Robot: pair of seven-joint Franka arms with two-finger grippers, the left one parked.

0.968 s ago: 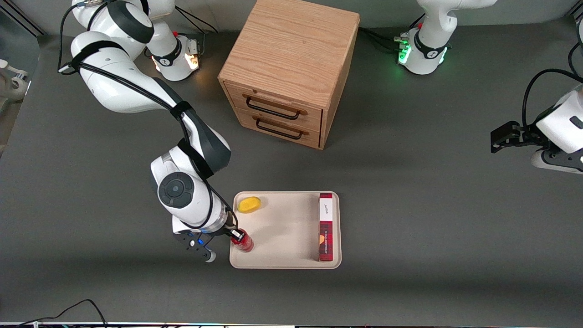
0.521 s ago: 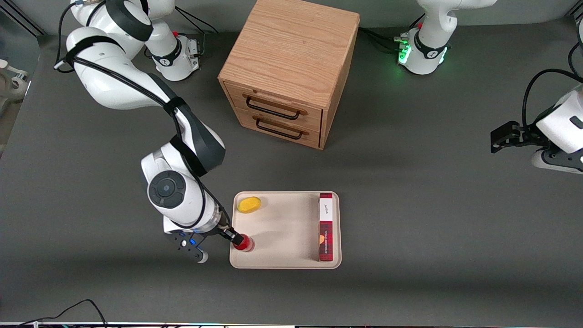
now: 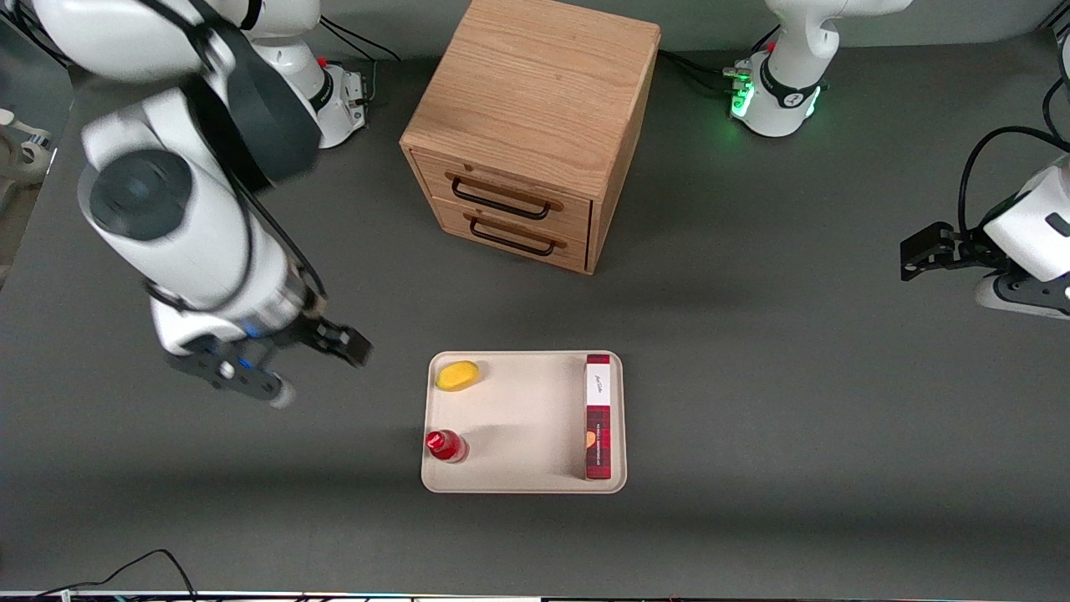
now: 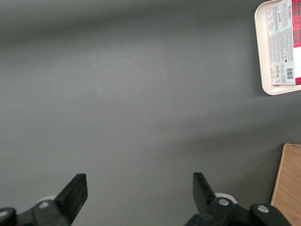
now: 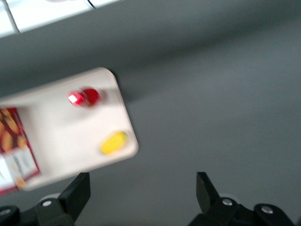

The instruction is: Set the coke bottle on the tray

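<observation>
**Mia:** Where is the bottle point(image 3: 444, 445)?

**Sam:** It stands up on the tray point(image 3: 518, 418), in the corner nearest the front camera, at the working arm's end. Nothing is touching it. You can see its red cap from above.

**Mia:** Why in the corner?

**Sam:** I think that end of the tray is the closest one for the working arm to reach. The bottle is inside the low rim, so it looks safe there.

**Mia:** What else is on the tray?

**Sam:** A yellow thing point(image 3: 457, 375) sits in the next corner, farther from the camera. A long red box point(image 3: 597, 416) lies along the tray's edge toward the parked arm's end. Both are well apart from the bottle.

**Mia:** Where is the end effector point(image 3: 338, 344)?

**Sam:** It is up over the bare table point(image 3: 752, 351), well apart from the tray, toward the working arm's end. Its fingers point(image 5: 75, 194) are spread wide and hold nothing.

**Mia:** So is the job done?

**Sam:** It looks done to me. The bottle is on the tray and stands by itself.

**Mia:** And the cabinet point(image 3: 527, 125)?

**Sam:** It sits farther from the camera than the tray, with both drawers closed.
</observation>
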